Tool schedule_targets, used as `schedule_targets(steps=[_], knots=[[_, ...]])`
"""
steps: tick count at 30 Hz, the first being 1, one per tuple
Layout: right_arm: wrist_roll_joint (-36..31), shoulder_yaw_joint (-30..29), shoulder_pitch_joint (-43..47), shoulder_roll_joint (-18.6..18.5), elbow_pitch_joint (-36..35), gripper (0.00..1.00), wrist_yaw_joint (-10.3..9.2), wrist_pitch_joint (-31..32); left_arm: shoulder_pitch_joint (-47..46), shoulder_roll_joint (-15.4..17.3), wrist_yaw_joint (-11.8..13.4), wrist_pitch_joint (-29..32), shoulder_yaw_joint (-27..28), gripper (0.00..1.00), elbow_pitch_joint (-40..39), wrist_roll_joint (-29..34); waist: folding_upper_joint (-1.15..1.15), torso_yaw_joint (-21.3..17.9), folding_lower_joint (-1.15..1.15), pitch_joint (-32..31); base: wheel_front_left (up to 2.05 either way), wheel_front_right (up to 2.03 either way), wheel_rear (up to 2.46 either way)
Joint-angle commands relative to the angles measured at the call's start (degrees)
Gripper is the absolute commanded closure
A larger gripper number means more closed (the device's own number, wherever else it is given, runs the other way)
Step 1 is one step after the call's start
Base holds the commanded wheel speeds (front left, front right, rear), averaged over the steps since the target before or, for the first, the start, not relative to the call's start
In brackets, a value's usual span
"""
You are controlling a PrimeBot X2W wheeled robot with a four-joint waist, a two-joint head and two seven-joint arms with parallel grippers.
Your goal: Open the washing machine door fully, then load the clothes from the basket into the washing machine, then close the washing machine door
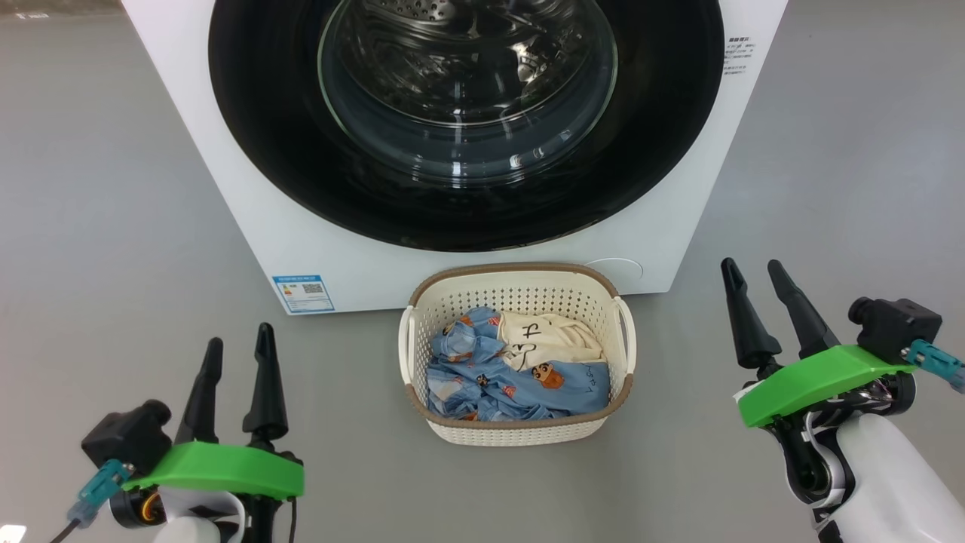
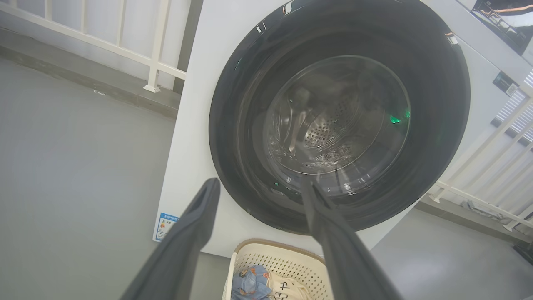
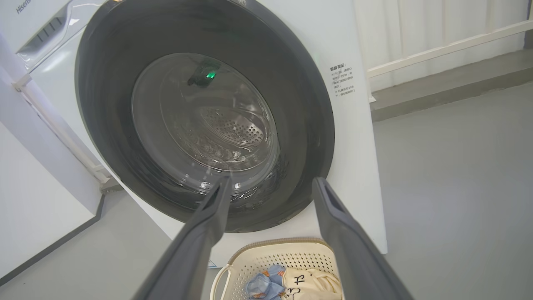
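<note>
The white washing machine [image 1: 317, 249] stands straight ahead, its round black door [image 1: 271, 143] shut flat against the front, glass window [image 1: 467, 98] at the centre. Before it on the floor sits the cream basket [image 1: 520, 290] holding light blue printed clothes [image 1: 482, 377] and a cream garment [image 1: 550, 335]. My left gripper [image 1: 238, 353] hangs open at the lower left, apart from the basket. Over at the right my right gripper [image 1: 754, 273] is open too, empty. The door [image 2: 241, 125] and basket [image 2: 283, 258] also show in the left wrist view, the door [image 3: 104, 104] and basket [image 3: 270, 254] in the right wrist view.
Grey floor [image 1: 113, 226] surrounds the machine and basket. A blue label sticker [image 1: 303, 292] sits low on the machine's front left. White railings [image 2: 158, 46] stand behind the machine on one side, a white wall panel [image 3: 37, 200] close on the other.
</note>
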Motion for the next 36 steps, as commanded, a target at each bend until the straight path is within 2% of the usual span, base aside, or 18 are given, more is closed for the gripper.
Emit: schedule_targets(steps=[1, 19, 36], knots=[[-2.4, 1.5, -2.5, -0.8, -0.5, 0.00, 0.29, -1.0, -2.8, 0.6, 0.2, -0.8, 1.2, 0.00, -0.9, 2.1, 0.00, 0.0, 0.00, 0.0, 0.00, 0.00, 0.00], [-12.0, 5.5, -6.1, -1.7, 4.2, 0.00, 0.33, -4.0, -5.2, 0.5, 0.0, -3.8, 0.2, 0.00, 1.1, 12.4, 0.00, 0.0, 0.00, 0.9, 0.00, 0.00, 0.00], [-11.0, 6.1, -6.7, -1.8, 6.6, 0.00, 0.33, -4.0, -5.1, 0.4, 0.9, -3.8, -0.2, 0.00, 2.2, 13.3, 0.00, 0.1, -0.01, 0.6, 0.00, 0.00, 0.00]])
